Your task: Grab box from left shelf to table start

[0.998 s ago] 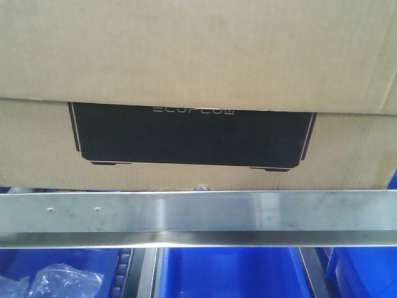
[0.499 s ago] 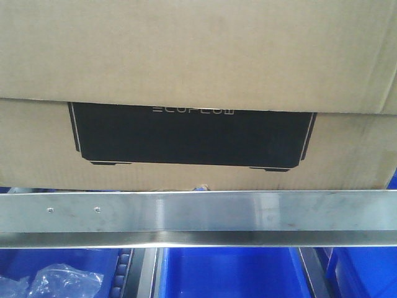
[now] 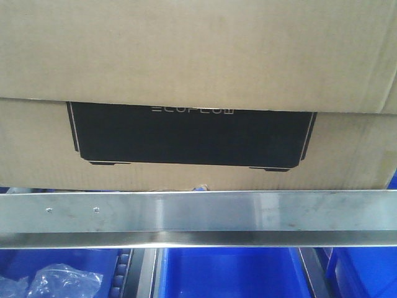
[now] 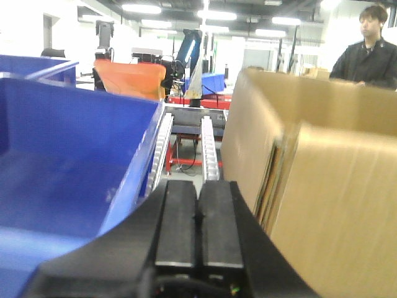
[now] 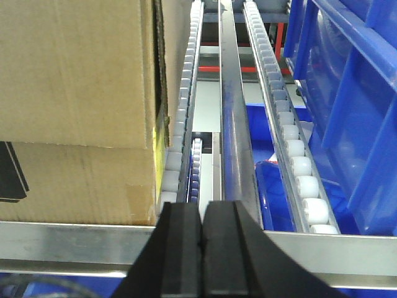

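A warehouse floor with strip lights and a man (image 4: 366, 43) in black lies behind the shelf (image 3: 198, 211), whose steel front rail crosses the front view. The box (image 3: 198, 56) sits on the sloping rollers (image 5: 291, 155) just behind that rail, its black panel facing out. The left gripper (image 4: 198, 217) has its fingers pressed together on nothing and sits in the gap between a blue bin (image 4: 68, 167) and the box's left side. The right gripper (image 5: 201, 248) is likewise closed and empty, at the rail just beside the box's right corner. The box looks too wide for either gripper alone, so the lift probably depends on both arms squeezing its sides. Uneven pressure could twist it on the free-turning rollers or let it slip down. Its bottom edge may catch on the rail if it is pulled out too low. Cardboard walls may buckle under narrow fingers, and the left arm could shove the bin.
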Controlling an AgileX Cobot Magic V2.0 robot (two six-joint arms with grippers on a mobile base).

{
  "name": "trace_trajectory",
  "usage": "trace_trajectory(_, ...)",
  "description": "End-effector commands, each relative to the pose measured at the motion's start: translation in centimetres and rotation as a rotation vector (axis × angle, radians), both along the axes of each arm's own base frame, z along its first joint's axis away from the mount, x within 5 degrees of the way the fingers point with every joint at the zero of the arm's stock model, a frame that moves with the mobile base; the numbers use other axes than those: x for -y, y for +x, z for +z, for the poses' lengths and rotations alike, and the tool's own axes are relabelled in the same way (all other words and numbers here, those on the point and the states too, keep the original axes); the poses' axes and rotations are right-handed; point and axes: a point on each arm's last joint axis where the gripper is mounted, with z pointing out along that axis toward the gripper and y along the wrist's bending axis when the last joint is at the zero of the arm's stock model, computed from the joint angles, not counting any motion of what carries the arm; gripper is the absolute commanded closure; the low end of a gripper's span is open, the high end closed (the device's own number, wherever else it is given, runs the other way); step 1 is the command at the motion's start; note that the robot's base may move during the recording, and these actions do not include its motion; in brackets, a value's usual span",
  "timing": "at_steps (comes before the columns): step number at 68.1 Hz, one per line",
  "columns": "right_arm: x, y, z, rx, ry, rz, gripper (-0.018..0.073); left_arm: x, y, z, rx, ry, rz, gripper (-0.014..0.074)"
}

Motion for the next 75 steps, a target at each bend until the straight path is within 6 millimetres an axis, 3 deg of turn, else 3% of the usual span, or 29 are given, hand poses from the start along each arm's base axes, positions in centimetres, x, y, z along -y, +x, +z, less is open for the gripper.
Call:
trace_trajectory(1, 0.1, 0.0, 0.7, 0.087, -0.007, -0.013, 0.0503, 0.0, 0.2, 3.1, 0.019, 0.033, 0.006, 0.0688)
trace_trajectory(6, 0.1, 0.0, 0.7, 0.087, -0.007, -0.013, 0.0503, 0.1, 0.9, 4.2, -0.021, 0.045, 0.007, 0.0644)
trace_trajectory(12, 0.1, 0.0, 0.7, 0.087, -0.007, -0.013, 0.0503, 0.2, 1.8, 5.3, -0.051, 0.038, 0.002, 0.0461)
trace_trajectory(16, 0.1, 0.0, 0.7, 0.087, -0.007, -0.013, 0.0503, 0.2, 2.4, 6.1, -0.089, 0.034, -0.002, 0.0275)
trace_trajectory(20, 0.1, 0.0, 0.7, 0.087, -0.007, -0.013, 0.0503, 0.3, 3.0, 6.9, -0.134, 0.032, -0.008, 0.0183)
trace_trajectory(27, 0.1, 0.0, 0.7, 0.087, -0.007, -0.013, 0.0503, 0.5, 4.0, 8.7, -0.201, 0.029, -0.018, 0.0200)
trace_trajectory(34, 0.1, 0.0, 0.7, 0.087, -0.007, -0.013, 0.0503, 0.8, 4.9, 11.8, -0.251, -0.002, -0.058, 0.0248)
trace_trajectory(48, 0.1, 0.0, 0.7, 0.087, -0.007, -0.013, 0.0503, 3.3, 8.2, 17.0, -0.367, 0.026, -0.228, 0.0258)
trace_trajectory(59, 0.1, 0.0, 0.7, 0.087, -0.007, -0.013, 0.0503, 4.8, 13.0, 18.6, -0.557, 0.063, -0.256, 0.0258)
trace_trajectory(75, 0.1, 0.0, 0.8, 0.096, -0.007, -0.013, 0.0503, 6.0, 20.1, 18.1, -0.762, 0.103, -0.236, 0.0258)
